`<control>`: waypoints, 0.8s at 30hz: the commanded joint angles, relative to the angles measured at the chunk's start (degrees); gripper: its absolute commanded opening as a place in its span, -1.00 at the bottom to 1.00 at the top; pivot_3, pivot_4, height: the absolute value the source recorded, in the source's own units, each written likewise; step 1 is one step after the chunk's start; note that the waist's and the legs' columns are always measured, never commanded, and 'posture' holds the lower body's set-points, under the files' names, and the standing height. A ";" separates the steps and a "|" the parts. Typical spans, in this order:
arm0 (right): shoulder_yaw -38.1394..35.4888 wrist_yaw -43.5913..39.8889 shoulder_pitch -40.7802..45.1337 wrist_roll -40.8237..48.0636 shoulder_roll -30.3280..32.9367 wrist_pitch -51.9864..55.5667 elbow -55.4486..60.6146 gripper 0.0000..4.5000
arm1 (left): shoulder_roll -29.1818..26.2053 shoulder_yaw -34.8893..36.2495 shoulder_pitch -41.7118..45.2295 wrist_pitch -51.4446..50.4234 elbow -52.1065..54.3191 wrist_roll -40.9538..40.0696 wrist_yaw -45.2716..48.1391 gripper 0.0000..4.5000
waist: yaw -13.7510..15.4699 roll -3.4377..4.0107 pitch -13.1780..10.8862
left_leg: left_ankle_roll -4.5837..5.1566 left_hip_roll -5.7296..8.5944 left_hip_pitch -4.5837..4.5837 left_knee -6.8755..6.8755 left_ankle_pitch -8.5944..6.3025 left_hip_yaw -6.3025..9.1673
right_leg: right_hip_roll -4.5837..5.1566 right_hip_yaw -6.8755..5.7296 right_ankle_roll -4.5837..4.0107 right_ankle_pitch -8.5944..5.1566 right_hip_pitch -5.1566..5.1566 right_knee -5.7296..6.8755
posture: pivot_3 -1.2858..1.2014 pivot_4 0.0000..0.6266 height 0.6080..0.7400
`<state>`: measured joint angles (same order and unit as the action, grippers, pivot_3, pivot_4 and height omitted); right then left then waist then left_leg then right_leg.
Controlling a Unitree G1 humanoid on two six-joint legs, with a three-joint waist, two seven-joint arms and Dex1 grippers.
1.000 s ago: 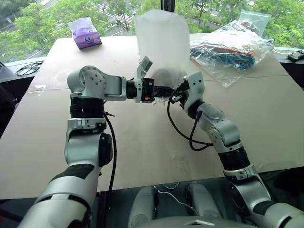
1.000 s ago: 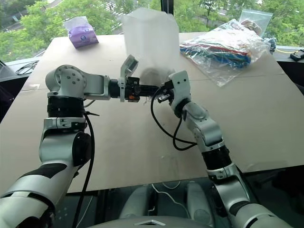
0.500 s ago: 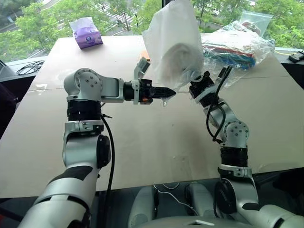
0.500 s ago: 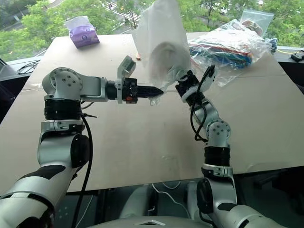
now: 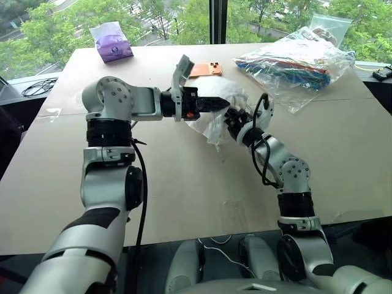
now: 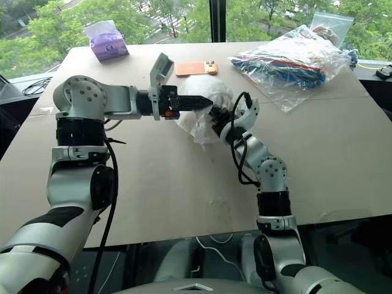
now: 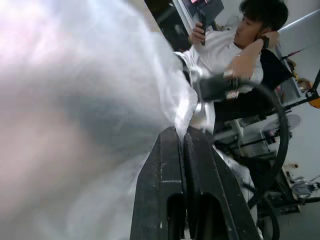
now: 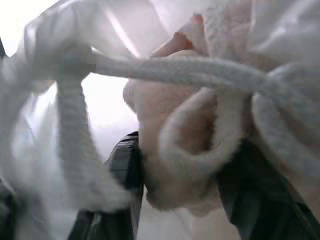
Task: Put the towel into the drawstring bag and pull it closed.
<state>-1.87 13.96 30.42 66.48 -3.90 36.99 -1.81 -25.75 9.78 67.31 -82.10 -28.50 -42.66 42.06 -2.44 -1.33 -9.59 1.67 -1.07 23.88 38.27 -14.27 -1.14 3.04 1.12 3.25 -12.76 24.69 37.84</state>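
Fingers of the left gripper (image 5: 222, 103) are pressed flat together, and the left wrist view shows a pinch of thin white fabric at their tips: they are clenched on the drawstring bag (image 5: 214, 119) near its mouth. That bag slumps on the table just below and beyond those tips, between the two grippers, its bulk lying crosswise between them.

Right gripper (image 5: 234, 117) sits against the bag's other side, touching it. In the right wrist view its two black fingers (image 8: 125, 165) stand apart, with a thick white cord (image 8: 165, 67) stretched across in front of them and a pale fluffy fold, most likely the towel (image 8: 185, 150), lying between them (whether they press on it or merely flank it, I cannot tell). So the towel seems to lie at the bag's mouth, right at the right fingers, and the cord is nearest that same hand.

Any closing pull would run along the line between the two grippers, I judge.

Bare tan table (image 5: 184, 184) spreads around them. Beyond the left fingertips lies an orange phone (image 5: 206, 69); a clear bag of colourful items (image 5: 294, 61) sits past the right gripper, and a purple tissue pack (image 5: 110, 41) is well apart.
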 commanded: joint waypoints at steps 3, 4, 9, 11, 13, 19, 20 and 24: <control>6.93 -8.96 -3.16 -10.53 11.23 5.57 13.16 0.67 | -0.53 -5.47 -0.25 6.98 -1.29 4.01 4.79 -1.00 | 0.18 -0.01 -0.01 | 0.01 0.05 0.08 0.04 0.00 0.01 | 0.02 -0.01 0.01 0.00 0.01 -0.04 | 0.03 -0.52 1.00; 7.95 -11.16 -3.77 -11.56 13.41 6.35 15.30 0.67 | -0.63 -6.41 -0.54 7.88 -1.19 4.67 5.51 -1.00 | 0.17 -0.01 -0.01 | 0.01 0.06 0.09 0.05 -0.01 0.01 | 0.02 0.00 0.01 0.00 0.01 -0.05 | 0.03 -0.52 1.00; 10.99 -27.85 -9.78 -16.83 28.79 5.64 29.74 0.67 | -1.09 -9.38 -1.26 10.63 -1.30 7.25 7.93 -1.00 | 0.08 0.00 -0.03 | 0.03 -0.01 0.07 0.03 -0.02 0.05 | -0.13 0.00 0.00 -0.01 0.02 -0.06 | 0.03 -0.52 1.00; 9.68 -32.03 -12.07 -18.27 32.98 4.37 32.86 0.67 | -1.20 -9.60 -1.28 10.76 -1.18 7.51 8.60 -1.00 | 0.16 -0.02 -0.04 | 0.04 -0.01 0.07 0.03 -0.02 0.06 | -0.13 -0.02 0.01 -0.02 0.01 -0.06 | 0.03 -0.52 1.00; 6.89 -32.75 -13.18 -20.82 35.07 1.99 33.61 0.67 | -1.17 -9.79 -1.15 10.74 -1.07 7.72 9.19 -1.00 | 0.16 -0.08 -0.07 | 0.04 -0.01 0.07 0.04 -0.02 0.03 | -0.13 0.01 0.01 -0.02 0.00 -0.11 | 0.03 -0.52 1.00; 6.73 -28.42 -15.03 -40.30 39.81 -4.09 23.59 0.67 | -0.51 -10.74 -0.37 11.62 -1.73 8.86 10.82 -1.00 | 0.46 -0.16 -0.11 | 0.04 0.02 0.07 0.11 -0.02 -0.01 | -0.12 0.04 0.02 -0.01 -0.01 -0.07 | 0.03 -0.52 1.00; 6.93 -28.42 -15.03 -41.85 39.46 -4.97 22.19 0.67 | -0.36 -10.76 -0.24 11.69 -1.89 9.11 10.99 -1.00 | 0.48 -0.17 -0.11 | 0.04 0.02 0.07 0.11 -0.02 -0.01 | -0.12 0.04 0.01 -0.01 -0.02 -0.07 | 0.03 -0.52 1.00; 7.71 -29.41 -12.96 -45.59 34.98 -8.78 16.11 0.67 | 0.13 -10.78 -0.05 11.88 -2.13 9.88 11.50 -1.00 | 0.25 -0.18 -0.13 | 0.04 -0.01 0.06 0.10 -0.02 -0.01 | -0.15 0.07 0.01 -0.01 0.00 -0.06 | 0.03 -0.52 1.00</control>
<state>5.85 -14.75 15.51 22.62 32.41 31.29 15.19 -25.61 -0.73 65.53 -71.08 -30.75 -32.83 52.65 -2.20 -1.51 -9.72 1.71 -1.08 23.94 38.37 -14.28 -1.16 2.89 1.21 3.26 -12.78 24.69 37.78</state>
